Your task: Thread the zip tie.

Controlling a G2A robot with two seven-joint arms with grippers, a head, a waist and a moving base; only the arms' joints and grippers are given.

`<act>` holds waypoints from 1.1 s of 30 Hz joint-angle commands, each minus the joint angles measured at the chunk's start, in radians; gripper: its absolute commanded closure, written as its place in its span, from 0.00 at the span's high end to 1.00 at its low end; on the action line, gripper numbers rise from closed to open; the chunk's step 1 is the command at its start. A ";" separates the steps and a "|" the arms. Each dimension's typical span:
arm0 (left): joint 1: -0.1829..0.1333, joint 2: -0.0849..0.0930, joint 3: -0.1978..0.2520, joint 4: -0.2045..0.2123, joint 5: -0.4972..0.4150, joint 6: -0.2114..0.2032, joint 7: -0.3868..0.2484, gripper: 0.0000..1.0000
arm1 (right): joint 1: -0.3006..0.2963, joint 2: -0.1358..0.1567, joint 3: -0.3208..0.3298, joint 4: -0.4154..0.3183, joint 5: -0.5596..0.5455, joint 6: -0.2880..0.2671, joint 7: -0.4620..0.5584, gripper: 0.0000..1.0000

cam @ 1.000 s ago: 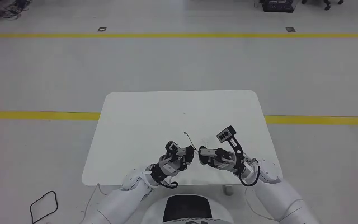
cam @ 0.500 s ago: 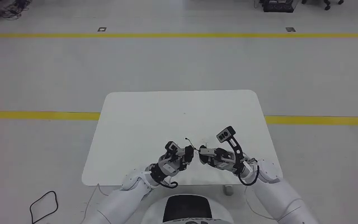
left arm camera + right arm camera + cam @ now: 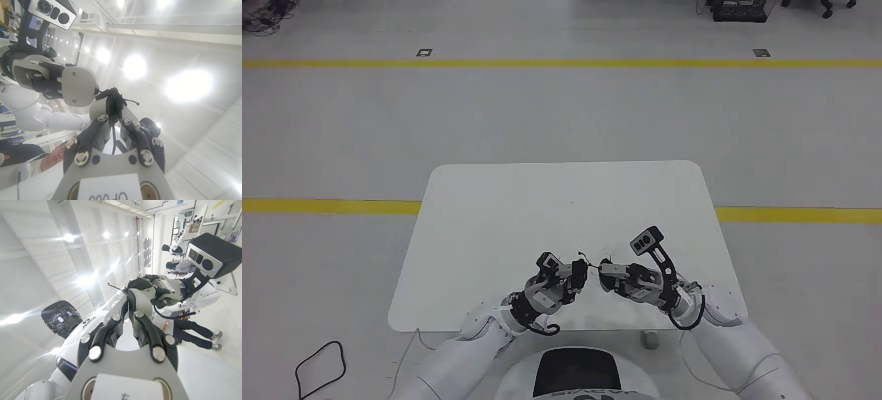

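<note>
A thin black zip tie is held between both grippers above the near part of the white table. My left gripper is shut on the tie's strap, and a short curved end pokes out past its fingertips. My right gripper faces it tip to tip and is shut on the tie as well. In the right wrist view the tie's free end juts out beyond my right gripper, with the left gripper right behind it.
Most of the table stretches away from the grippers toward its far edge. A yellow floor line runs past both sides of the table.
The tie's free end sticking out above the grippers has become shorter and sits lower, closer to the fingertips. Both arms have stayed nearly in place.
</note>
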 commanded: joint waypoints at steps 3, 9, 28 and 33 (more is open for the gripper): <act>0.000 0.000 0.000 0.000 0.000 0.000 0.000 0.00 | 0.002 -0.002 -0.001 0.008 -0.002 0.001 0.000 0.00; 0.000 0.000 0.000 0.000 0.000 0.000 0.000 0.00 | 0.004 -0.005 -0.001 0.020 -0.002 0.003 -0.001 0.00; 0.000 0.000 0.000 0.000 0.000 0.000 0.000 0.00 | 0.016 -0.013 -0.004 0.058 -0.005 0.024 -0.017 0.00; 0.000 0.000 0.000 0.000 0.000 0.000 0.000 0.00 | 0.020 -0.016 -0.006 0.067 -0.008 0.030 -0.021 0.00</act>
